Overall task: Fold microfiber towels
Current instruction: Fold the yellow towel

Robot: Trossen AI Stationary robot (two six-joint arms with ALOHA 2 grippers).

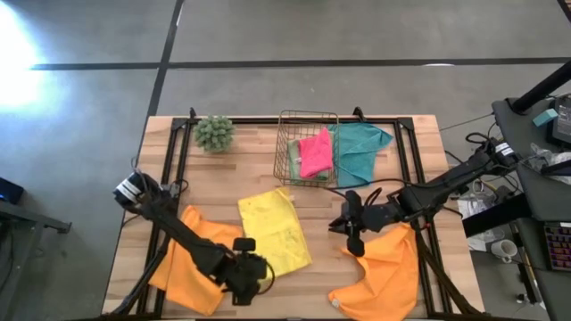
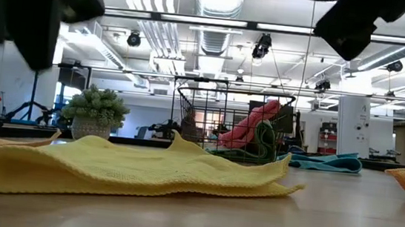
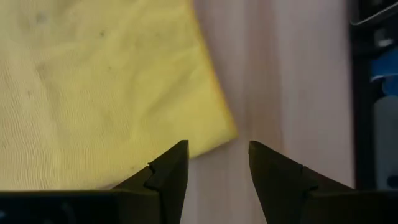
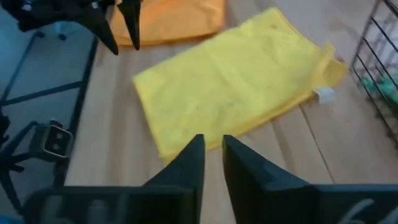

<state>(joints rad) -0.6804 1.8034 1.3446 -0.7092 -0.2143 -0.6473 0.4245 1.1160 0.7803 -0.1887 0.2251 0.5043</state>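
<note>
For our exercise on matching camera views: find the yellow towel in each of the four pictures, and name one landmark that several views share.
High view: yellow towel lies mid-table, in front of the wire basket.
Low view: it fills the foreground, basket behind it.
Left wrist view: it covers the picture's upper left.
Right wrist view: it lies centre frame.
Shared landmark: the wire basket, also at the right wrist picture's edge.

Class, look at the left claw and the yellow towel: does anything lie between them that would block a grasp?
Nothing visible does. The left claw hangs open just off the yellow towel, at its corner nearest the table's front edge, with only bare wooden table between them. The orange towel lies on the other side of the arm, out of the way.
</note>
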